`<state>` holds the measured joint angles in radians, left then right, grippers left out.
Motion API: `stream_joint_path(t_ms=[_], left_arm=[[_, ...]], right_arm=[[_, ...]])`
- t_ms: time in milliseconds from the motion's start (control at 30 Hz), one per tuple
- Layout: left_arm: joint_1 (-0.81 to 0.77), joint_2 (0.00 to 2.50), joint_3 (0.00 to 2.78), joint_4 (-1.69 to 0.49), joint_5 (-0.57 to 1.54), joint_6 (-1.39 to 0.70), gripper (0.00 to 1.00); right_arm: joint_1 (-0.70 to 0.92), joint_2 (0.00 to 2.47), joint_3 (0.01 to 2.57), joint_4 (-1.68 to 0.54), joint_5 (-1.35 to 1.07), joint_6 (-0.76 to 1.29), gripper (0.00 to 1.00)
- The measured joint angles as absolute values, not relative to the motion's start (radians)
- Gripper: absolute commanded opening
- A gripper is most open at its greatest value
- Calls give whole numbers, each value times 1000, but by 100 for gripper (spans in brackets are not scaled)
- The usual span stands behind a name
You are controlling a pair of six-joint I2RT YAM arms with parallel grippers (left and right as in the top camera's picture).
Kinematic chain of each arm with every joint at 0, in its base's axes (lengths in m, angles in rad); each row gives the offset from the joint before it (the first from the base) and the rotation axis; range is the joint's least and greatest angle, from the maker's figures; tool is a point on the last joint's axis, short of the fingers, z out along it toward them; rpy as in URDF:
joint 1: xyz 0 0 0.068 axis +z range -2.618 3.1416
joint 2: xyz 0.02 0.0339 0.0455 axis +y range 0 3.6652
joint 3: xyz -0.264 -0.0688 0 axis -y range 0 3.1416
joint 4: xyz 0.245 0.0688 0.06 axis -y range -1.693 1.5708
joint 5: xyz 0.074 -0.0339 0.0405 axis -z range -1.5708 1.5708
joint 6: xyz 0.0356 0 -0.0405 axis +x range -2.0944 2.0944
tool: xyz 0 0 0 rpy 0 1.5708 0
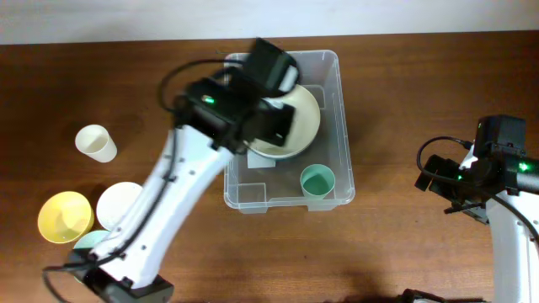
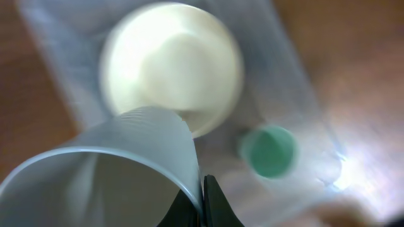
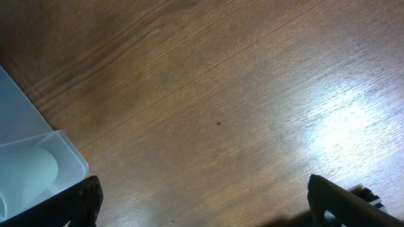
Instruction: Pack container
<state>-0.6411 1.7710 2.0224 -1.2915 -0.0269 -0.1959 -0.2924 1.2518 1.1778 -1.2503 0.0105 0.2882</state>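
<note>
The clear plastic container (image 1: pixel 340 101) sits at the table's middle. It holds a cream bowl (image 1: pixel 305 126) and a green cup (image 1: pixel 317 181). My left gripper (image 2: pixel 202 203) is shut on the rim of a pale blue-white cup (image 2: pixel 126 170) and holds it above the container, over the cream bowl (image 2: pixel 173 66) and left of the green cup (image 2: pixel 268 150). From overhead the left gripper (image 1: pixel 271 69) hangs over the container's far end and mostly hides that cup. My right gripper (image 3: pixel 208 208) is open and empty above bare wood, right of the container's corner (image 3: pixel 28 135).
Left of the container stand a cream cup (image 1: pixel 95 141), a yellow bowl (image 1: pixel 65 216), a white bowl (image 1: pixel 118 202) and a pale green piece (image 1: pixel 91 241) partly under my left arm. The right arm (image 1: pixel 497 168) is near the right edge.
</note>
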Motion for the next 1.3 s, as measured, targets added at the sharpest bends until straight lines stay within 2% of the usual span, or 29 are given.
stream_joint_path(t_ms=[233,633,733,767,800,833,867,1067,1167,1300], left_arm=[[-803,1891,2022,-1293,100,-196,1],[-847,2021,2022,-1320,142,-196,1],[-847,2035,2022,-1320,152,-196,4],[-847,2037,2022,-1317,154,-196,12],[-847,2037,2022,-1315,155,-196,38],[-847,2037,2022,-1314,158,-199,69],[-847,2037,2022,-1313,160,-195,77],[-835,2037,2027,-1347,156,-175,98],[-773,2037,2078,-1427,92,-168,99],[-589,2018,2174,-1472,-23,-166,99]], right_arm=[[-292,1252,1178,-1251,10,288,99],[-292,1252,1178,-1251,10,288,99],[-292,1252,1178,-1251,10,288,99],[-292,1252,1178,-1251,10,288,100],[-292,1252,1178,-1251,10,288,100],[-292,1252,1178,-1251,10,288,100],[-292,1252,1178,-1251,10,288,99],[-292,1252,1178,-1251,10,288,99],[-292,1252,1178,-1251,11,288,99],[-292,1252,1178,-1252,10,288,99]])
